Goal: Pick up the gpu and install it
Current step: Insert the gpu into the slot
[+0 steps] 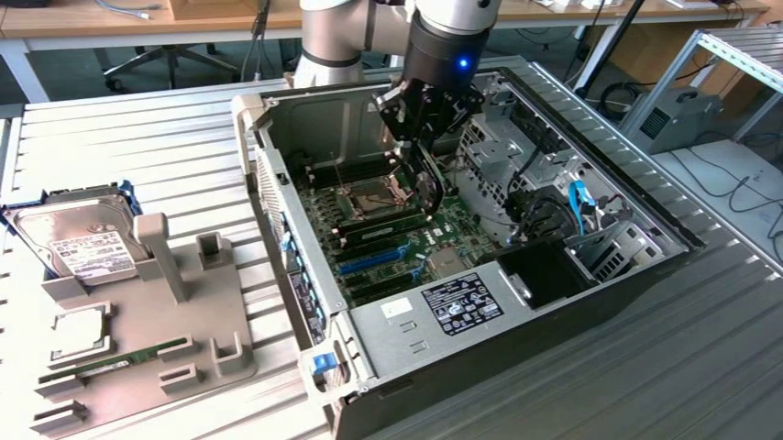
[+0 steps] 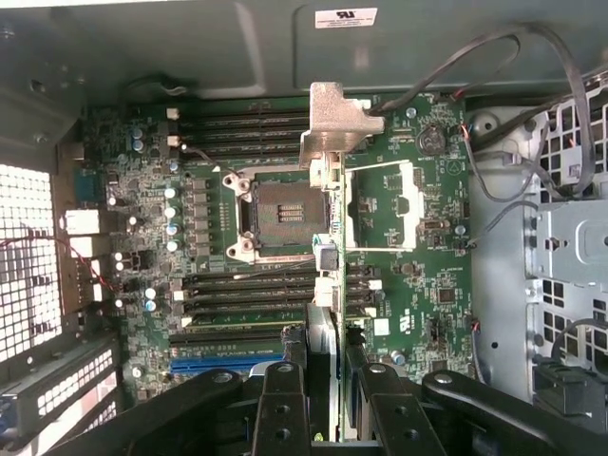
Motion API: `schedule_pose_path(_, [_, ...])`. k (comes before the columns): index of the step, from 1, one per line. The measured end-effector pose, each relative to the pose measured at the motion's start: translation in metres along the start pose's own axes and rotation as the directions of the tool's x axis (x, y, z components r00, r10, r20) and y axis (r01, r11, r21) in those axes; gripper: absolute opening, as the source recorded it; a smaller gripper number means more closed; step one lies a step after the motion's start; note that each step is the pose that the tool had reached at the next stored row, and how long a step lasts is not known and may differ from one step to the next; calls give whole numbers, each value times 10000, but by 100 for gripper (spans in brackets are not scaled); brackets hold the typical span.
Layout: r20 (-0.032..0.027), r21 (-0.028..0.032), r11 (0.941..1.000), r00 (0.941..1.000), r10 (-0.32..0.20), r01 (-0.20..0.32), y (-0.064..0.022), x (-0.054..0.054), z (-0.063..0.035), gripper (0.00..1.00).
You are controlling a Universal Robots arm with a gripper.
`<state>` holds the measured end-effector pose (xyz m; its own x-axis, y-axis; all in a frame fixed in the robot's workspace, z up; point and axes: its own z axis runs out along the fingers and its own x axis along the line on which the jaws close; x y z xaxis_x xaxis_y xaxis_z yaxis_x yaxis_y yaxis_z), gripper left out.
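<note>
The gpu [image 1: 426, 186] hangs as a thin black card under my gripper [image 1: 416, 128], above the motherboard [image 1: 385, 234] inside the open computer case [image 1: 490, 316]. In the wrist view I see the gpu [image 2: 323, 285] edge-on, its pale metal bracket [image 2: 332, 123] at the far end. It is clamped between the black fingers [image 2: 283, 404] of my gripper [image 2: 323, 385], which is shut on it. The card floats over the empty CPU socket [image 2: 280, 211] and the dark slots. Blue expansion slots [image 2: 228, 363] lie to one side near the fingers.
Left of the case in the exterior view, a grey fixture [image 1: 147, 367] carries a silver hard drive [image 1: 80, 243], a CPU [image 1: 80, 330] and a green memory stick [image 1: 128, 357]. Drive cages and blue cables [image 1: 575, 206] crowd the case's right side.
</note>
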<state>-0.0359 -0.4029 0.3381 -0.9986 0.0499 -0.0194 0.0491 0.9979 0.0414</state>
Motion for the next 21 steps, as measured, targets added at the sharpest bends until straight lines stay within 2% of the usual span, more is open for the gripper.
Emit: schedule_pose_path(21, [-28,-14,9976,9976,-692,692,0,0,5,26])
